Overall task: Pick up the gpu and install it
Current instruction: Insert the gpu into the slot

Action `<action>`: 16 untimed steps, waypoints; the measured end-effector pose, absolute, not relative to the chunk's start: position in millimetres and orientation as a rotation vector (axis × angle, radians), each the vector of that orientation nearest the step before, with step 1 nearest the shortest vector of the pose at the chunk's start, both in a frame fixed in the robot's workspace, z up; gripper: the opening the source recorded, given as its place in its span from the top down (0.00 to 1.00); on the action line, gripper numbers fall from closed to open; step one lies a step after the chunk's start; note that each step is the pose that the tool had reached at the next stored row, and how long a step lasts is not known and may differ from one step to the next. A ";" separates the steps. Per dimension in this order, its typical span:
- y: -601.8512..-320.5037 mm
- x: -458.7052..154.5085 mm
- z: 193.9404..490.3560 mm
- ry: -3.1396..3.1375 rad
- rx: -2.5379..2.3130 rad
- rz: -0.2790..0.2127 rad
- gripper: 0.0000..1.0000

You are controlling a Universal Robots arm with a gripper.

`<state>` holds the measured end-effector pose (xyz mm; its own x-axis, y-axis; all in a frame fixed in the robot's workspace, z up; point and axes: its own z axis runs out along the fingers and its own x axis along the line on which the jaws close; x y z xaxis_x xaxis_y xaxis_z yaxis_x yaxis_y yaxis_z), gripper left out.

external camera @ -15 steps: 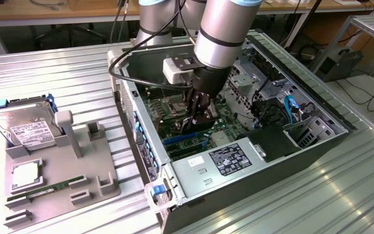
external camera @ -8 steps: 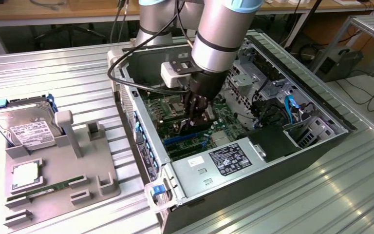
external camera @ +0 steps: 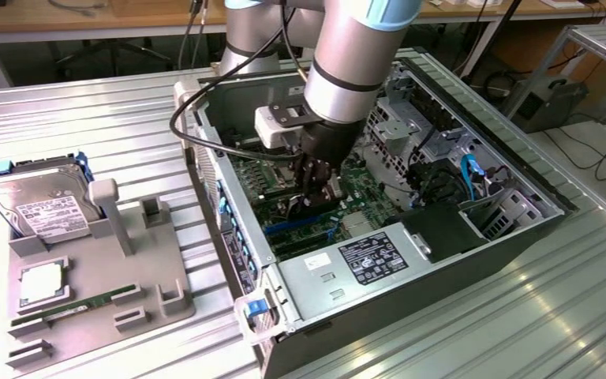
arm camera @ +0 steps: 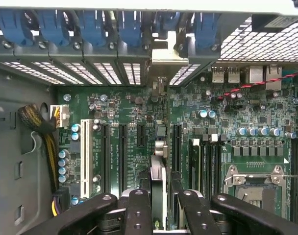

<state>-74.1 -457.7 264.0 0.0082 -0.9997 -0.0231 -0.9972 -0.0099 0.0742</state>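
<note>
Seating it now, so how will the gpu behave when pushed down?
The gpu, held edge-on in the claw, looks rigid, so it probably won't flex. Thin and upright, it may tilt sideways if pushed off-centre. Its metal bracket sits at the rear slots and could snag.

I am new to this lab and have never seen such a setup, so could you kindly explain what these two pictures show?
The machine is a single robot arm with a two-fingered gripper. One picture comes from a camera off the arm that looks down on a metal table. The other comes from a camera on the wrist, looking past the gripper at the motherboard.

An open computer case lies on the table. At the exterior view's left, a grey holder carries a hard drive and a green memory stick.

The gripper is inside the case and appears to grip the gpu edge-on over the slots.
</note>
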 end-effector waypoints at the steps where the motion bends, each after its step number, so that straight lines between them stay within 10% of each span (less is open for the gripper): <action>1: -457.7 -74.7 263.8 -2.184 2.204 -0.107 0.74; 16: -458.0 -77.4 261.7 -2.179 2.199 -0.118 0.74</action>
<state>-77.4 -458.0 261.7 0.0079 -0.9997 -0.0235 -0.9964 -0.0099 0.0847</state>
